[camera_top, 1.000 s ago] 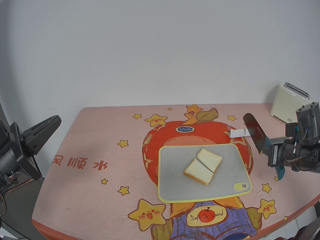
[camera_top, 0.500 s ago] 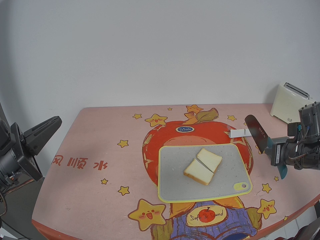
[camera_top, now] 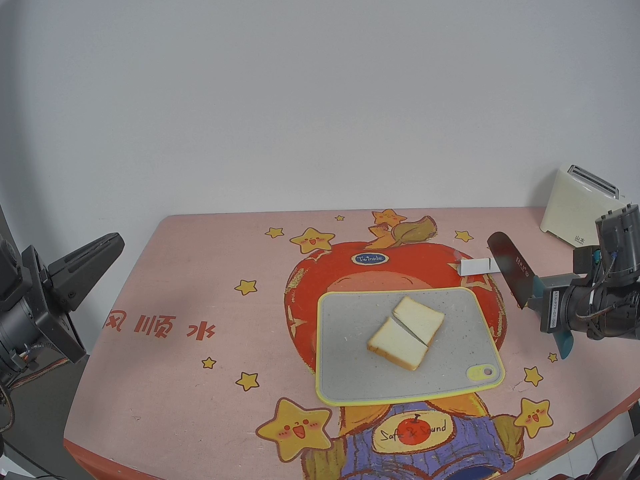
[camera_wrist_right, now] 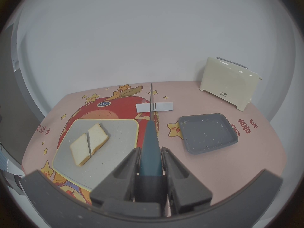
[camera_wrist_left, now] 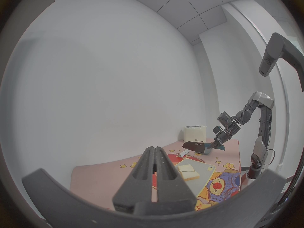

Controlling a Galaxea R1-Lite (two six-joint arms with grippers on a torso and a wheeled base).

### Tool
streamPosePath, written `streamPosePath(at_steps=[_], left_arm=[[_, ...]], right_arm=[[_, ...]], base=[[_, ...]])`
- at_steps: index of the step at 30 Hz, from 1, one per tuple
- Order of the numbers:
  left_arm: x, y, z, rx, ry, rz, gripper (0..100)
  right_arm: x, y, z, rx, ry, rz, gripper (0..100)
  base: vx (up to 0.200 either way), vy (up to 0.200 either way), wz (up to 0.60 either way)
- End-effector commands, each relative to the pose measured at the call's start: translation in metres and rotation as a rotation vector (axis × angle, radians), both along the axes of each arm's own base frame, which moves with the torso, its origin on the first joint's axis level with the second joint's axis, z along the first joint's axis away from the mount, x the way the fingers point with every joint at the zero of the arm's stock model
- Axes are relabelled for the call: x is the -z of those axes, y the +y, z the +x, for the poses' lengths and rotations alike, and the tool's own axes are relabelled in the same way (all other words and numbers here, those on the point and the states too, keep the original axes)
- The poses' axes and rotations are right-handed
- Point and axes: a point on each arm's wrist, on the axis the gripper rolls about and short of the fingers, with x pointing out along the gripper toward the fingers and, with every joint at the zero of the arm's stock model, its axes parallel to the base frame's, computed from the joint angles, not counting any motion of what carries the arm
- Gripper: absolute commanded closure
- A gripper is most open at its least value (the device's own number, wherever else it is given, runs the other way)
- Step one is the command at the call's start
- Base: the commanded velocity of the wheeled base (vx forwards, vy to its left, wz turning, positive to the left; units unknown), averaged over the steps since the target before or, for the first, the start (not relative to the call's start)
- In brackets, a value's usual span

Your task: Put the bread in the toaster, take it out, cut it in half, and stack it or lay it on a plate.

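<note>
Barely anything shifted over the last second: the right gripper (camera_wrist_right: 150, 152) eased a touch back toward the table's right edge and the bread didn't budge; that gripper is clamped on the dark-bladed knife with a teal handle (camera_top: 512, 267), gripping it by the handle, blade up off the table and pointing toward the white paper strip (camera_top: 477, 266); the left gripper (camera_wrist_left: 154, 154) hangs off the left end of the pink cartoon-print table (camera_top: 200, 281), fingers pressed together on nothing; the two halves of pale white sliced bread (camera_top: 405, 332) lie side by side with a thin cut line between them, in the middle of the grey cutting board with a yellow rim (camera_top: 347, 368); so the cutting looks done and plating is what's left, with the dark grey rectangular tray (camera_wrist_right: 207, 133) sitting off the board's right side, near the cream-coloured toaster (camera_top: 579, 205); handling-wise I'd guess the bread is light, soft and squishy, and crumbs easily; pinch each half gently across its crust edges or it'll dent or tear; the knife probably wants setting down first
</note>
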Motion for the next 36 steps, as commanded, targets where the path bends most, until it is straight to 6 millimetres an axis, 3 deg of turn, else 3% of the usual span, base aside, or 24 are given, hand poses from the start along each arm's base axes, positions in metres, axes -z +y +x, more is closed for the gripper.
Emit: streamPosePath(at_steps=[1,36], left_arm=[[0.0003,-0.0001,0.0003,0.0,0.002,0.0,100],[0.0003,-0.0001,0.0003,0.0,0.001,0.001,100]], right_arm=[[0.0009,-0.0006,0.0009,0.005,0.004,-0.003,100],[0.0096,0.002,0.0069,0.006,0.039,-0.014,100]], base=[[0.0,0.0,0.0],[0.0,0.0,0.0]])
